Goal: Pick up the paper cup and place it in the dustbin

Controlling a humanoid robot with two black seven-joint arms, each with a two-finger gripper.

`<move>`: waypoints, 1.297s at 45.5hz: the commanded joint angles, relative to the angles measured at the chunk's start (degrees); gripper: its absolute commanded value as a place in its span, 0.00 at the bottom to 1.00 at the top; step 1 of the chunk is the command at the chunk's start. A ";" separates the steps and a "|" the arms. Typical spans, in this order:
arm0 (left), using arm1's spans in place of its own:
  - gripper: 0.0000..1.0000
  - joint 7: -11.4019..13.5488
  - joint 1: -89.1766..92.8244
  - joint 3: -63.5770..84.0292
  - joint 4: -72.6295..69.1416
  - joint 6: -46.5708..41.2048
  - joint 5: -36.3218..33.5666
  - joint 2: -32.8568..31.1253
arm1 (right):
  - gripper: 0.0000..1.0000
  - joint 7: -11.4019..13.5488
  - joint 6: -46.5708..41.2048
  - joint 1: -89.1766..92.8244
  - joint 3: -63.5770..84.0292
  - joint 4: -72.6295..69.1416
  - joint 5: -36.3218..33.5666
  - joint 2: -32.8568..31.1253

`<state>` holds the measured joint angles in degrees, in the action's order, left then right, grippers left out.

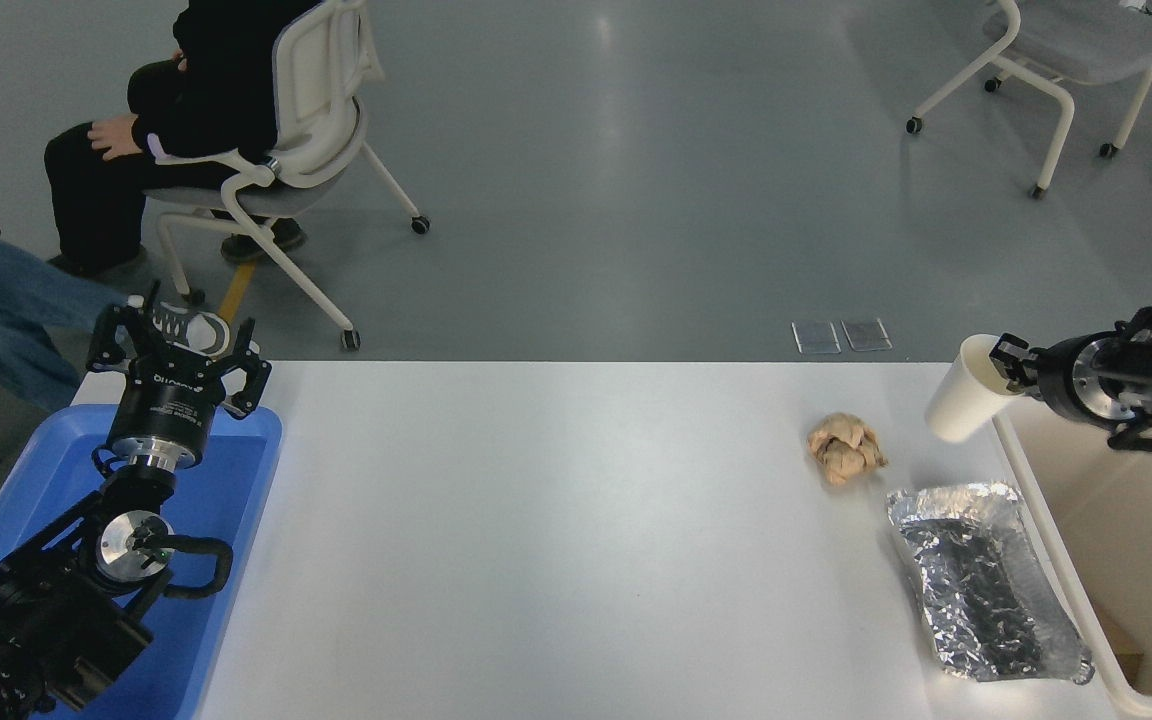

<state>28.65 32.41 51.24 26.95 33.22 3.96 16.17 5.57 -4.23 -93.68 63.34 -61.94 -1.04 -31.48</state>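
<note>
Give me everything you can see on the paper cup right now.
The paper cup is plain white, tapered, unmarked, and looks like thin paper with a rolled rim. It is tilted, its mouth up toward the right and its base down to the left. The right gripper holds it at the rim, and it appears lifted clear of the white table. It hangs just left of the dustbin, not yet over the opening. It appears undented; nothing else touches it, and whether it holds anything cannot be seen.

**Worktop clutter**

I see a crumpled brown paper ball (845,448) near the worktop's (556,520) far right edge, a foil tray (984,582) just nearer, and a blue tray (226,500) at its left edge.
</note>
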 commanded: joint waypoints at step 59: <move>0.99 0.00 -0.06 -0.09 -0.05 -0.09 -0.01 0.00 | 0.00 -0.03 -40.77 -57.50 21.20 -16.90 -0.55 -6.39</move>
<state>28.65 32.35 51.24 26.91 33.22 3.95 16.17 5.43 -44.65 -151.00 81.01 -79.69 -2.05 -33.25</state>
